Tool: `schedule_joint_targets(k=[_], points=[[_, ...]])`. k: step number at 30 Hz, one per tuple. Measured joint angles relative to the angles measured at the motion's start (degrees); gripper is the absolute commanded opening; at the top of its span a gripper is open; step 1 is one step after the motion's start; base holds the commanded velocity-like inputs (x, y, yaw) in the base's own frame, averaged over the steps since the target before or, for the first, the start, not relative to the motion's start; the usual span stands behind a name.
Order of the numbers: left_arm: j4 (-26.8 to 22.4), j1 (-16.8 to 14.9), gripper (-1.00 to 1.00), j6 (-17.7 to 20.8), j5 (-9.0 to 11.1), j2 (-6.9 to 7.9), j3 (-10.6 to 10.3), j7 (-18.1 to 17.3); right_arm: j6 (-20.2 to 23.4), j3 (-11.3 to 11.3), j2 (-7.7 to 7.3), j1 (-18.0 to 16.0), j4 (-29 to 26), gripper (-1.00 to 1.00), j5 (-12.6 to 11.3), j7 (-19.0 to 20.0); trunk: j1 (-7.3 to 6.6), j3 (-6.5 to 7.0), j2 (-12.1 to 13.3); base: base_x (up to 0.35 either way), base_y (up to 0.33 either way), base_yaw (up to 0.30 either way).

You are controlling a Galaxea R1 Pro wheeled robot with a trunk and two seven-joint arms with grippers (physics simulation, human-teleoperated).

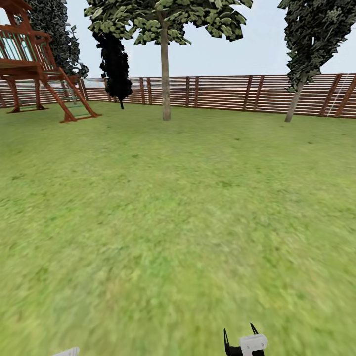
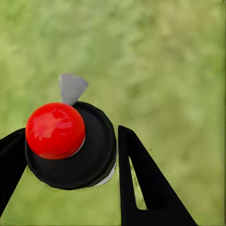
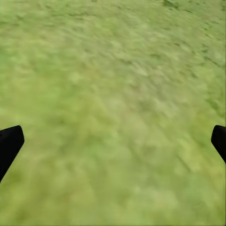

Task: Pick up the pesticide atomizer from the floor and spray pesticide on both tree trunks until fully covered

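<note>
The small black pesticide atomizer with a round red tip (image 2: 70, 143) is clamped between the black fingers of the left gripper (image 2: 70, 160) above green lawn (image 1: 163, 222). The right gripper (image 3: 113, 141) is spread wide, empty. A grey-brown trunk (image 1: 165, 74) is seen far ahead by the slatted wooden fence (image 1: 222, 94).

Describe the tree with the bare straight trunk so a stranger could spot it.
Find the slatted fence behind the lawn. The tree stands before it, right of the playhouse. Unlike the near-black tree beside it, its pale trunk rises bare to a high crown.
</note>
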Motion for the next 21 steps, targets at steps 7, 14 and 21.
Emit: schedule_joint_targets(k=[7, 14, 21], points=[[0.02, -0.02, -1.0, 0.0, 0.0, 0.0, 0.0, 0.0, 0.0, 0.0, 0.0, 0.0, 0.0, 1.0, 0.0, 0.02, 0.0, 0.0, 0.0, 0.339, 0.0, 0.0], [0.02, -0.02, -1.0, -0.01, 0.0, 0.0, 0.0, 0.0, 0.0, 0.0, 0.0, 0.0, 0.0, 1.0, 0.0, 0.0, 0.0, 0.0, 0.0, 0.339, 0.0, 0.0], [0.02, -0.02, -1.0, 0.0, 0.0, 0.0, -0.01, 0.0, 0.0, 0.0, 0.0, 0.0, 0.0, 1.0, 0.0, 0.0, 0.0, 0.0, 0.0, 0.339, 0.0, 0.0]])
